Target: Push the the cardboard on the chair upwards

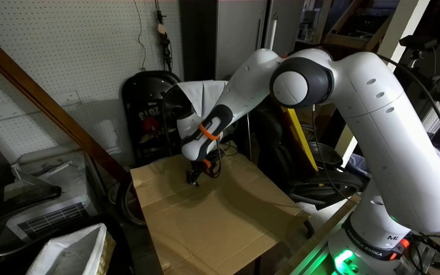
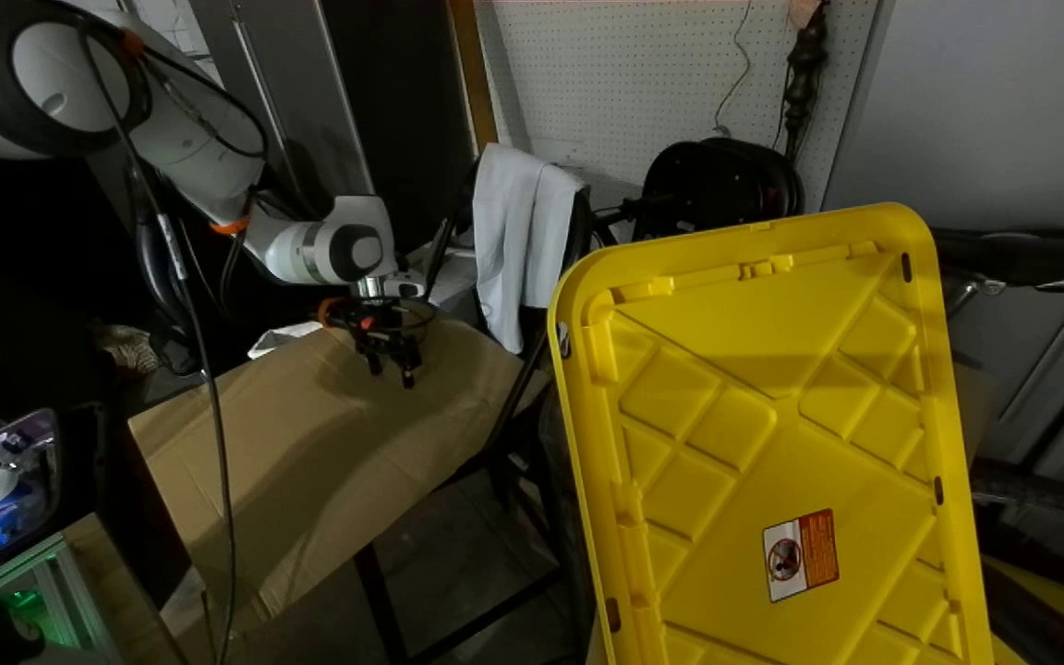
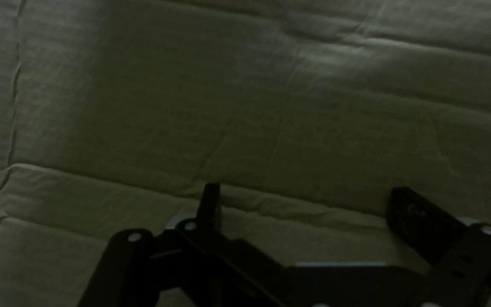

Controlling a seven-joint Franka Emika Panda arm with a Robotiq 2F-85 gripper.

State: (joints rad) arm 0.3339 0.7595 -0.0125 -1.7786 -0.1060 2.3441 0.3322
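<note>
Wrist view, close and dim: the cardboard point(image 3: 211, 128) spreads behind the gripper point(image 3: 305, 195) as a dull olive-tan sheet, crossed by long creases and a rougher, wrinkled ridge, with a pale sheen toward the upper right. The gripper is released, its two black fingers standing well apart with creased cardboard visible between them; whether their tips touch the sheet I cannot tell. In both exterior views the cardboard lies below the gripper, broad, roughly rectangular and plain tan-brown, with a wide shadow across it. It extends out from a black chair point(image 1: 173, 101) whose back carries a draped white cloth point(image 1: 201, 93); the seat is hidden, and dark legs point(image 2: 382, 600) show beneath the sheet. Around it are a white pegboard wall point(image 1: 71, 46), a slanting wooden beam point(image 1: 52, 109), a gray two-door cabinet point(image 1: 239, 34) and a white-lined basket point(image 1: 107, 248). In an exterior view a tilted yellow plastic lid point(image 2: 772, 397) with a red-and-white label point(image 2: 800, 556) takes up the foreground.
</note>
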